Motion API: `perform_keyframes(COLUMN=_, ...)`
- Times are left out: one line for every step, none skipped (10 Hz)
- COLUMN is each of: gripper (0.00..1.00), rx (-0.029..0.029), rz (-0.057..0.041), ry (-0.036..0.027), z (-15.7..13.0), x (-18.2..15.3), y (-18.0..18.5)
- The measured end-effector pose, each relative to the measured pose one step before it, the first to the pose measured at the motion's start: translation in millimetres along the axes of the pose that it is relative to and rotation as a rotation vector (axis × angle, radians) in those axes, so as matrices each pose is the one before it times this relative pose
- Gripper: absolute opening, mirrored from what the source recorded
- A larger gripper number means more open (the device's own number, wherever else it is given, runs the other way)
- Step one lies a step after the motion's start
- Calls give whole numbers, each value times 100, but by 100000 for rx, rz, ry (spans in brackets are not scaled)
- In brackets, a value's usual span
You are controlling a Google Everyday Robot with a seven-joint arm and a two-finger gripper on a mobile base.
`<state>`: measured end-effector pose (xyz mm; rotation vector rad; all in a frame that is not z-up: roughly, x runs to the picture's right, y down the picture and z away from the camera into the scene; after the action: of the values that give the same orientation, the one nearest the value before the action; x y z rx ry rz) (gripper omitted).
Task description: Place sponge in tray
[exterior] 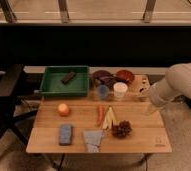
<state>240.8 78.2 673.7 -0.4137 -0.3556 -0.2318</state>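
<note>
The blue sponge [65, 134] lies flat on the wooden table [139, 140] near its front left corner. The green tray [64, 94] stands at the back left of the table, with a small dark object [68, 77] inside it. My gripper [143, 93] hangs at the end of the white arm [181, 87] over the table's right side, next to the white cup. It is far from both the sponge and the tray, and it holds nothing that I can see.
A grey cloth [93, 140] lies right of the sponge. An orange [63, 109], a red pepper [100, 114], yellow strips [109, 118] and a dark cluster [121, 129] sit mid-table. A blue cup [103, 91], white cup [120, 90] and two bowls [104, 77] stand at the back. A dark chair [6, 95] is at the left.
</note>
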Motion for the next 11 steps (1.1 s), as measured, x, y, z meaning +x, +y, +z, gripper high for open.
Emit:
perform_keyframes(gripper=65, rx=276, rz=-10404, ry=-8219, z=815, x=-1941, y=-589)
perform_keyframes(gripper=65, rx=-760, rz=-10147, ry=-4602, z=856, x=-1853, y=-582)
perform_keyframes(gripper=65, rx=-864, rz=-8830, ry=-3024, z=706, x=-1571, y=-741)
perform_keyframes(gripper=65, rx=-511, rz=-5150, ry=-1836, z=411, x=-845, y=-366)
perform_keyframes(gripper=65, rx=-374, rz=-4525, ry=-1610, z=341, x=-721, y=-329)
perform_keyframes(gripper=65, rx=-116, rz=-956, ry=-352, z=95, x=-171, y=-104)
perform_keyframes(gripper=65, rx=-212, rz=425, ry=536, z=-95, x=94, y=99)
perform_keyframes(gripper=65, rx=-863, rz=366, ry=1447, z=-190, x=324, y=431)
perform_keyframes(gripper=65, rx=-1137, rz=-1673, ry=1758, z=244, x=165, y=359)
perform_keyframes(gripper=65, rx=335, rz=-1712, ry=1620, z=343, x=-185, y=-243)
perform_keyframes(gripper=65, rx=1070, rz=-912, ry=1543, z=749, x=-427, y=-377)
